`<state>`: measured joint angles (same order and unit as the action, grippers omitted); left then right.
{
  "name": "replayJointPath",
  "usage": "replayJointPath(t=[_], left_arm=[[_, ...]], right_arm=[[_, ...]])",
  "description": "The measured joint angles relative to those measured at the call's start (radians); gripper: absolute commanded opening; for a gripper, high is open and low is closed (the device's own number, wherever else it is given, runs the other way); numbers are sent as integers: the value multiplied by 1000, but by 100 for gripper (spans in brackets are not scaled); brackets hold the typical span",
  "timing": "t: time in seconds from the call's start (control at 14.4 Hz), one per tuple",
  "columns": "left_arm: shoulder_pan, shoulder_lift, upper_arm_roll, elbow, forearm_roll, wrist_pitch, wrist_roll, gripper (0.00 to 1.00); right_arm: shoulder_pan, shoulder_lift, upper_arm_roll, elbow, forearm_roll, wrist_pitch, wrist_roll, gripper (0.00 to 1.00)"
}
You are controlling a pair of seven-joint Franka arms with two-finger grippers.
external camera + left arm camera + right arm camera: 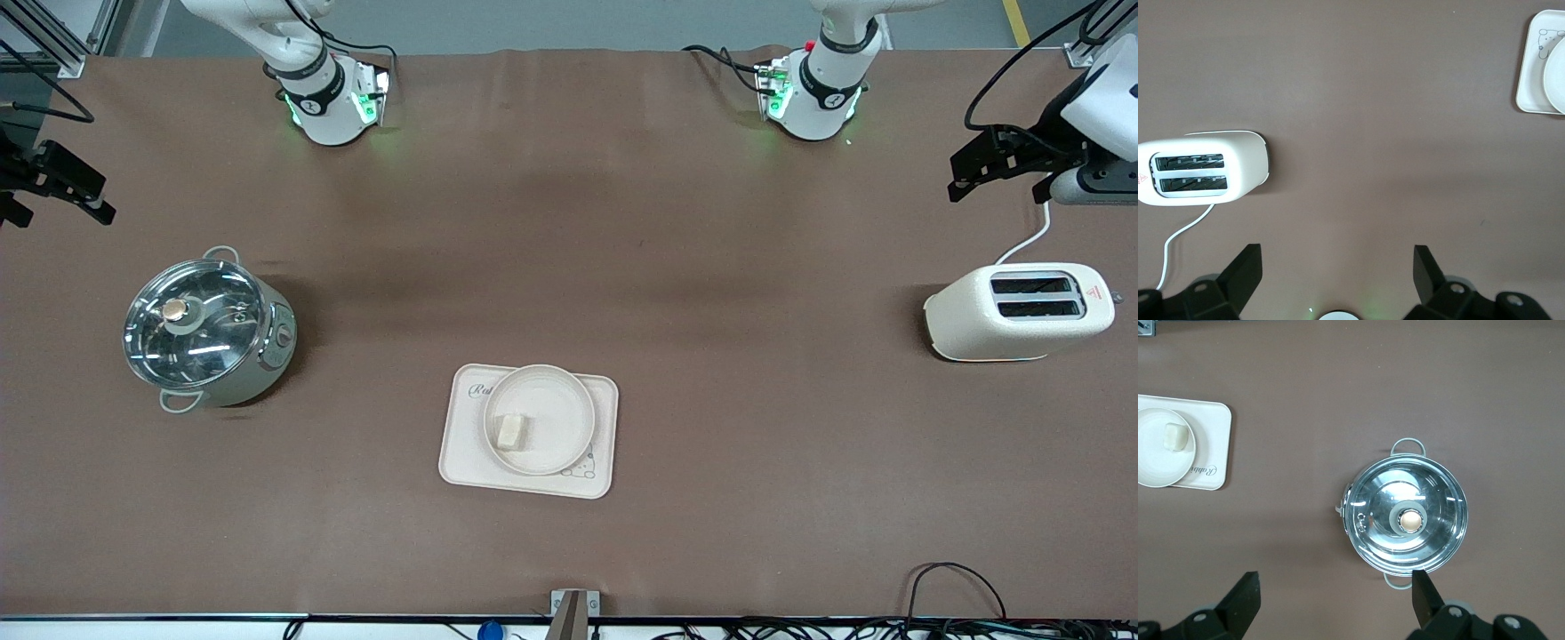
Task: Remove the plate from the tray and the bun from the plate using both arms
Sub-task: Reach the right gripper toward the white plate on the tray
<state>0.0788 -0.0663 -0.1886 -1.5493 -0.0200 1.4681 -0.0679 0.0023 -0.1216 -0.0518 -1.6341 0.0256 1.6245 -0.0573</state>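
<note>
The round cream plate point(558, 411) lies on the rectangular cream tray point(462, 449) in the middle of the table, near the front camera. The pale bun point(511, 431) lies in the plate, toward the right arm's end. My left gripper point(997, 184) is open and empty, held high over the table's left-arm end, above the toaster. My right gripper point(55, 203) is open and empty, high over the right-arm end, near the pot. The right wrist view shows the plate point(1155, 457), the bun point(1176, 437) and the tray point(1211, 447). The left wrist view shows a piece of the plate point(1555, 73) on the tray point(1531, 67).
A steel pot with a glass lid point(206, 333) stands toward the right arm's end; it also shows in the right wrist view point(1406, 520). A white two-slot toaster point(1022, 311) with a cord stands toward the left arm's end, also in the left wrist view point(1201, 167).
</note>
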Motion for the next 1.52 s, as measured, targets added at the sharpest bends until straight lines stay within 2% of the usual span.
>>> replayJointPath(t=[0.55,0.69,0.83,0.97,1.11,1.25,1.39,1.52], left_arm=[[1,16,0,1,0,0,0,100],[2,23,0,3,0,0,0,100],[2,26,1,4,0,0,0,100],[2,30,1,4,0,0,0,100],[2,35,1,5,0,4,0,100],[2,37,1,7,0,11,0,100],[3,38,1,9,0,19,0,100],[11,40,2,10,0,21,-1,100]], right_arm=[[0,3,0,-1,0,0,0,100],[1,30,0,-4,2,0,0,100],[4,78,2,-5,41,6,-1,100],[33,145,3,-7,115,12,-7,100],[100,241,5,-6,168,79,-7,100],[173,362,7,-6,255,187,-4,100],[233,503,8,-6,403,308,-5,100],[307,646,10,-3,496,489,-9,100]])
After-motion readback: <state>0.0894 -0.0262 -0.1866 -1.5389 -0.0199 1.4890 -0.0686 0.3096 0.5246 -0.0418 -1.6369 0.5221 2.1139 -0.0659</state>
